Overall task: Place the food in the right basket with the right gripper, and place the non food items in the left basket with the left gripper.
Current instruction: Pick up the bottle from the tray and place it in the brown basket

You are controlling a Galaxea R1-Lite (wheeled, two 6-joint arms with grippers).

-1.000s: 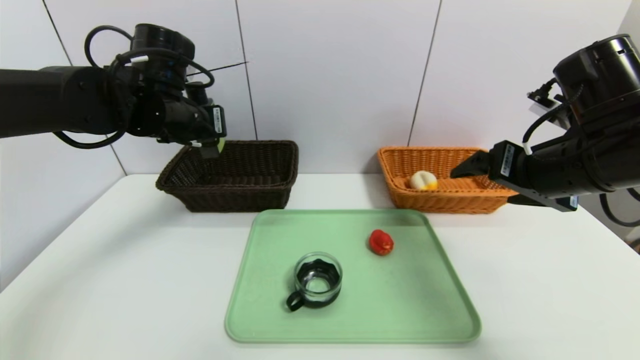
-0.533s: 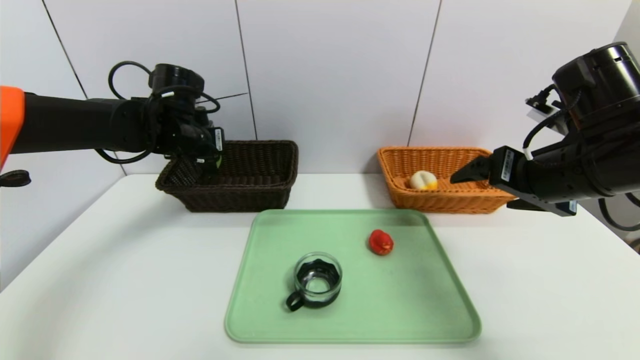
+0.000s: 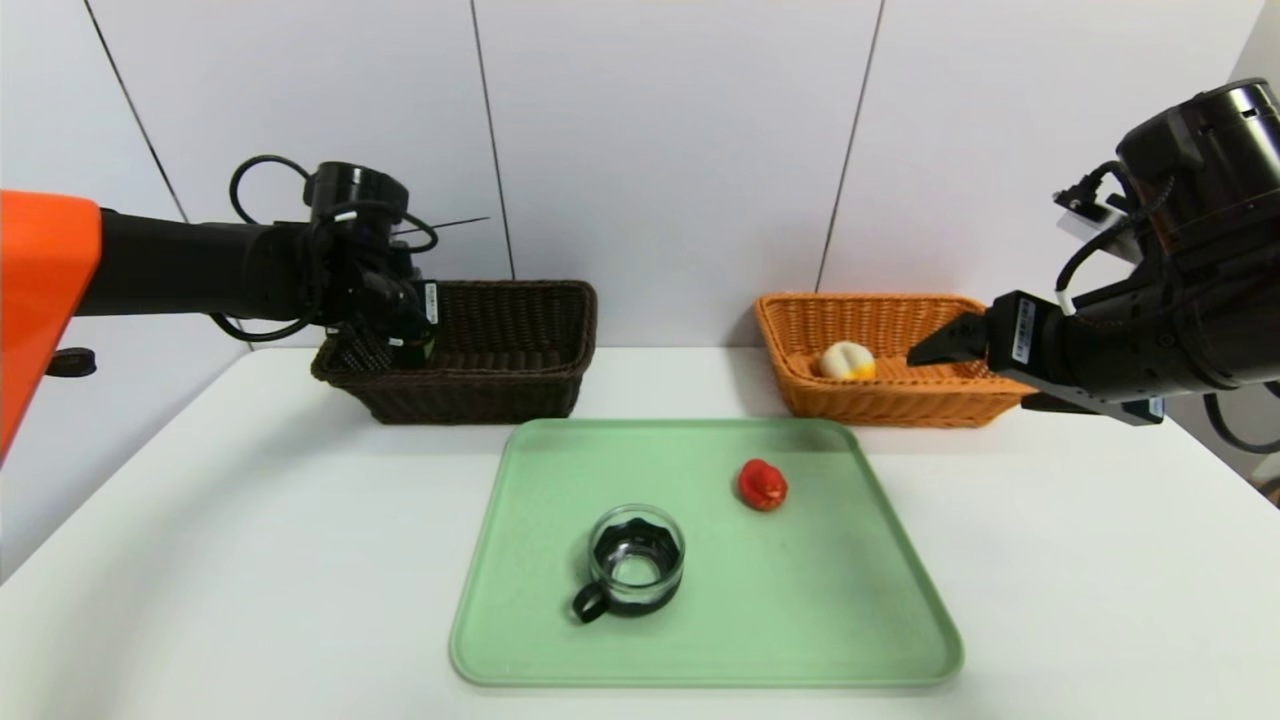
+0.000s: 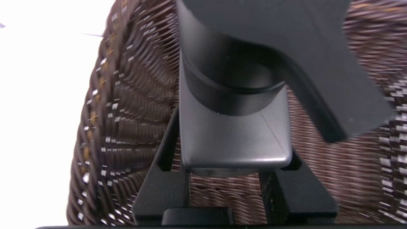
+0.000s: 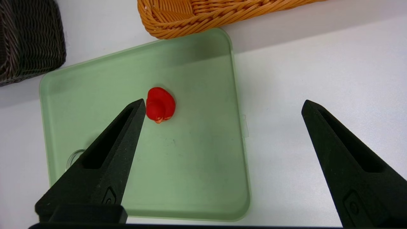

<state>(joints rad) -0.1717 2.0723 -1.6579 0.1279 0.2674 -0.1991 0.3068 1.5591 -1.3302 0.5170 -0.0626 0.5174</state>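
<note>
"What's moved?"
"The left claw [image 3: 412, 352] has sunk lower into the dark-brown wicker basket [image 3: 480, 397], pinching a smooth dark-grey object [image 4: 235, 140]."
"Which object?"
"Can't tell; its far end is cut off."
"And the right claw [image 5: 224, 101]?"
"Spread wide above the white table [image 3: 250, 550]. The shiny red lump [image 3: 763, 485] and clear glass cup [image 3: 637, 560] lie on the green tray [image 3: 800, 640], the white-and-yellow roundish piece [image 3: 847, 360] in the orange wicker basket [image 3: 890, 408]."
</note>
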